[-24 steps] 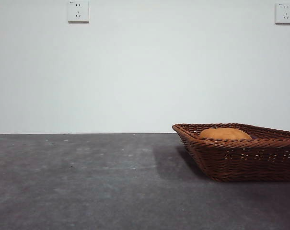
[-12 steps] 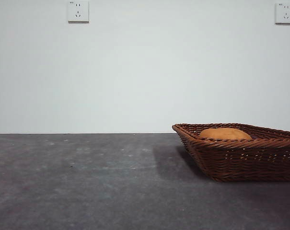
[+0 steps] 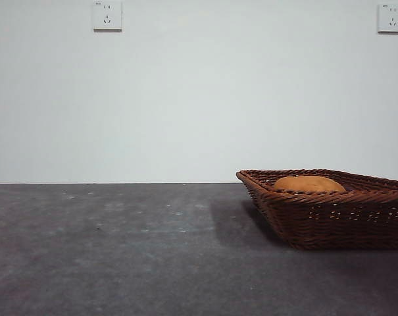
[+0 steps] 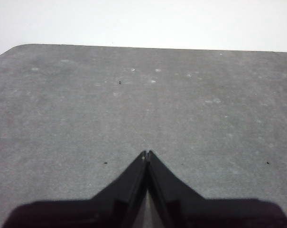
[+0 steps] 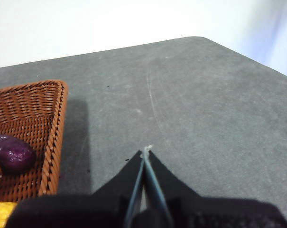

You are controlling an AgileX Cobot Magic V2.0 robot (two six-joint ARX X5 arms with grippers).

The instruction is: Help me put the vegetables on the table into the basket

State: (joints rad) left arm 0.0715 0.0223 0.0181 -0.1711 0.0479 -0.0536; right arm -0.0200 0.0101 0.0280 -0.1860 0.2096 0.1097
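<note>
In the front view the basket (image 3: 330,210) sits on the table (image 3: 120,250) toward one side, and the potato (image 3: 309,184) shows as a rounded brown hump just above its braided rim; no arm comes into this view and no vegetable lies on the bare table here. In the left wrist view the left gripper (image 4: 146,153) hangs over plain tabletop with its jaws pressed together to a point and nothing between them. In the right wrist view the right gripper (image 5: 146,151) is likewise closed and empty, apart from the basket, whose corner shows the eggplant (image 5: 10,152) lying inside, a sliver of potato beside it, and a strip of yellow at the frame's edge that is probably the corn (image 5: 3,208), though whether it lies fully inside cannot be told. Judged from this, the task looks finished or nearly so. The likeliest slip would be an arm sweeping low near the basket and nudging it, since the wicker looks light and would probably slide on the smooth top; a corn cob resting on the flared side could also roll out. The table is dark grey, matte and faintly mottled with pale specks and a thin curved scratch; behind it stands a plain white wall with two sockets (image 3: 107,15).
</note>
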